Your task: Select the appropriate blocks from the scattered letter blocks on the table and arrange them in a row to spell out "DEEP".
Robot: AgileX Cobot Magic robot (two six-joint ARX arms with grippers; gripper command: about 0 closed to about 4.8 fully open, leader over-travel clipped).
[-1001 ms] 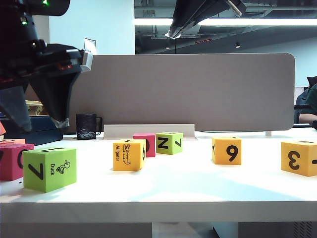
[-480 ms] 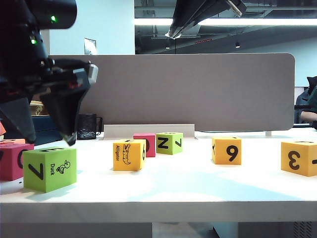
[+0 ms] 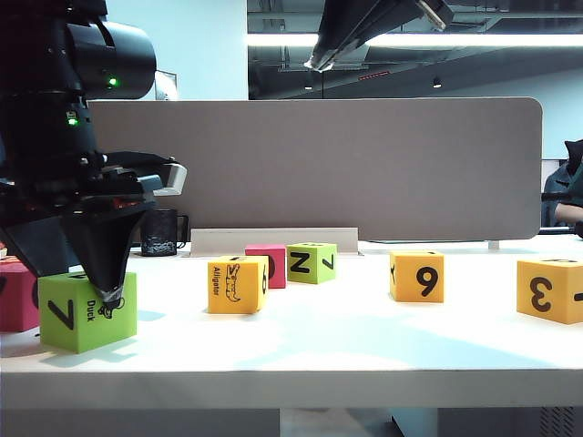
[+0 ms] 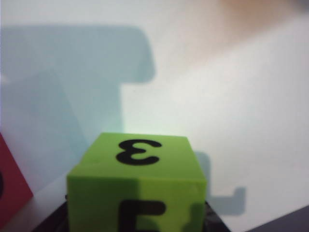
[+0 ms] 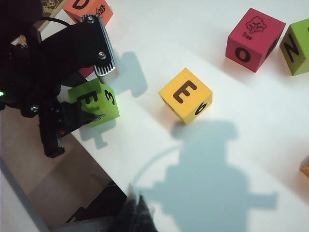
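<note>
A lime green cube (image 3: pixel 86 314) with 7 and Duck sits at the front left of the table (image 3: pixel 346 337). My left gripper (image 3: pixel 80 284) has come down over it, one finger against each side. The left wrist view shows the cube (image 4: pixel 137 193), with E and 3, filling the gap in that gripper (image 4: pixel 137 227). The yellow alligator cube (image 3: pixel 237 284) shows E on top (image 5: pixel 186 95). The yellow-orange 3 cube (image 3: pixel 549 289) is far right. An orange D cube (image 5: pixel 88 8) lies beyond the left arm. My right gripper (image 3: pixel 314 62) hangs high, tips together (image 5: pixel 136 205).
A yellow 9 cube (image 3: pixel 417 276), a green N cube (image 3: pixel 311 262) and a magenta cube (image 3: pixel 266 264) stand mid-table. Another magenta cube (image 3: pixel 16 293) sits beside the green one. A grey partition (image 3: pixel 328 168) and a black mug (image 3: pixel 159 232) are behind. The table's front edge (image 3: pixel 291 387) is near.
My left gripper has come down from above the green cube until its fingers straddle it and closed in on its sides. The cube shifted slightly left. The right arm has not moved.
</note>
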